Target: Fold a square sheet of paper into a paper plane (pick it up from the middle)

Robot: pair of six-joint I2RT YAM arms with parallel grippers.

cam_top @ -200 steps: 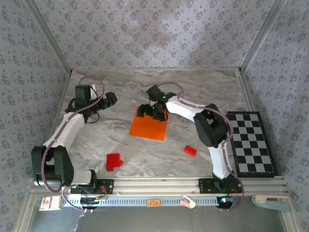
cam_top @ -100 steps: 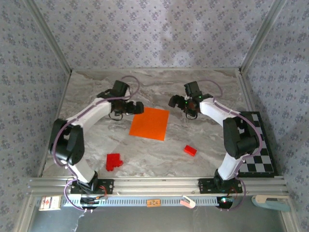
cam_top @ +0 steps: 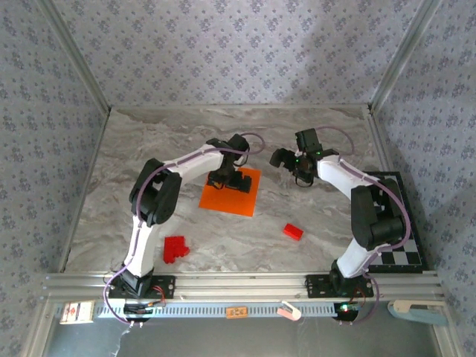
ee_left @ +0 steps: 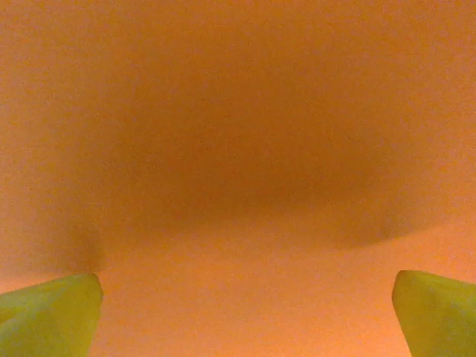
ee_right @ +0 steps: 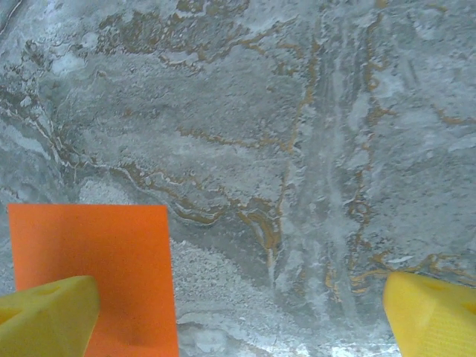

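Nearest the arm bases, a cluster of small red blocks point(cam_top: 175, 248) lies on the marble table point(cam_top: 151, 151) left of centre. A single red block point(cam_top: 292, 231) sits to the right of it and slightly farther back. At the right edge lies a black-and-white chequered board point(cam_top: 401, 249), partly covered by the right arm. Farther in, near the middle of the table, the square sheet of paper point(cam_top: 239, 199) lies flat and unfolded. The left gripper point(cam_top: 229, 182) is directly over the far part of it. In the left wrist view the sheet point(ee_left: 238, 149) spreads across the frame, and the gripper's point(ee_left: 245, 301) yellow-green fingertips point(ee_left: 52, 312) stand wide apart, released, with nothing pinched; whether they touch the sheet cannot be told. Farther back and to the right, the right gripper point(cam_top: 290, 167) hangs over bare marble just beside the sheet's far right corner. Its wrist view shows its point(ee_right: 242, 312) yellow fingertips point(ee_right: 435, 312) spread wide and empty, with that orange corner point(ee_right: 97, 260) at lower left.
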